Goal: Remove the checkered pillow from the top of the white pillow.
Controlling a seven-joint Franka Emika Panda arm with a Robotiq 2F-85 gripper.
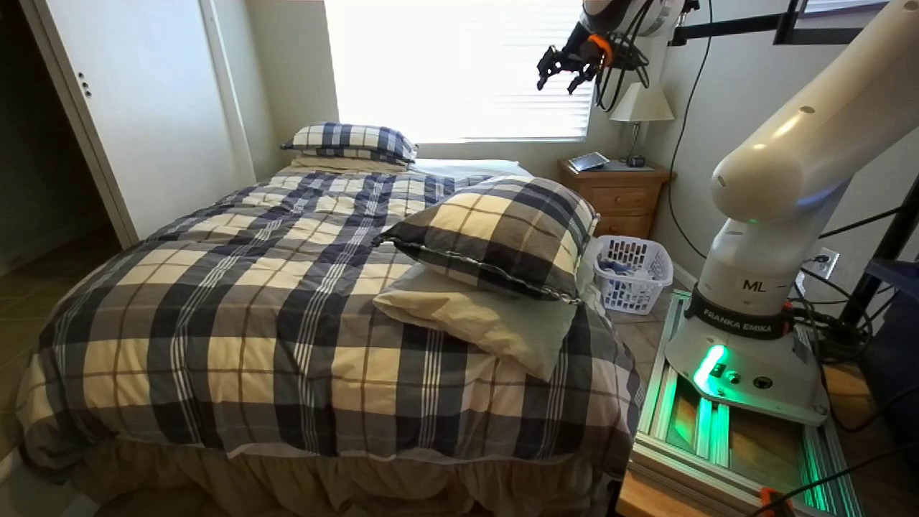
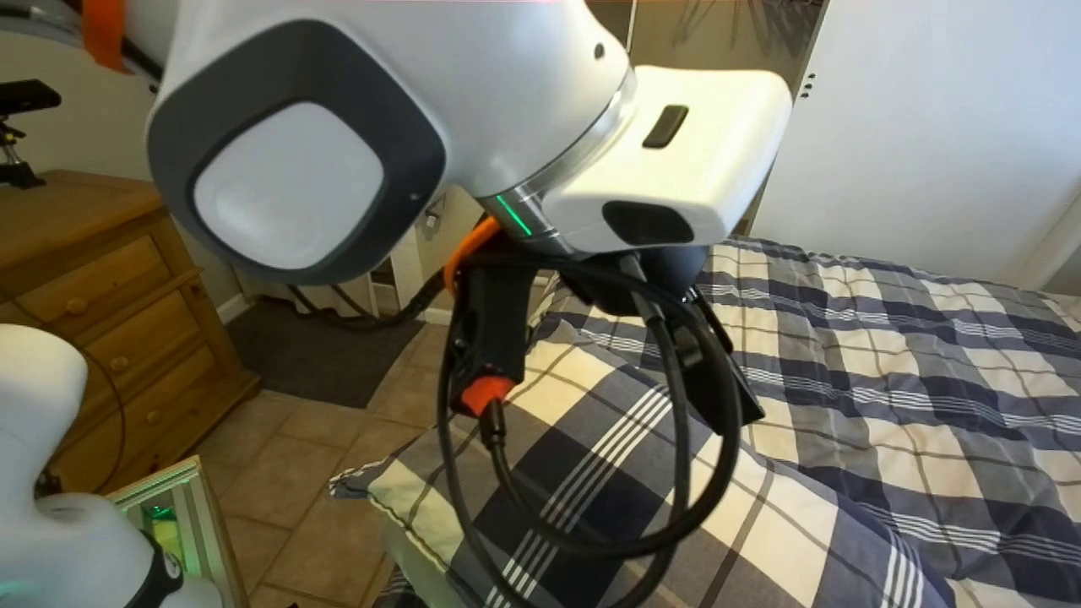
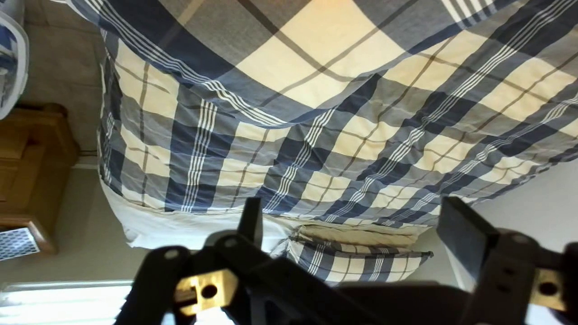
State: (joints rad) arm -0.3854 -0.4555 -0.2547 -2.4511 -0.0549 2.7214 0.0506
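Note:
The checkered pillow (image 1: 502, 230), plump and plaid in navy, cream and tan, lies on the white pillow (image 1: 481, 316) at the bed's near right corner. The checkered pillow also shows in an exterior view (image 2: 608, 447) under the arm and at the top of the wrist view (image 3: 316, 49). A pale strip of the white pillow (image 2: 414, 561) shows beneath it; it is hidden in the wrist view. My gripper (image 1: 556, 87) is open and empty, high above the bed and apart from both pillows. Its spread fingers also show in the wrist view (image 3: 351, 216).
A plaid bedspread (image 1: 287, 287) covers the bed. Another plaid pillow (image 1: 352, 140) lies at the far end. A white laundry basket (image 1: 632, 287), a nightstand (image 1: 621, 190) and a lamp (image 1: 641, 104) stand beside the bed. Cables (image 2: 591, 549) loop from the wrist above the checkered pillow.

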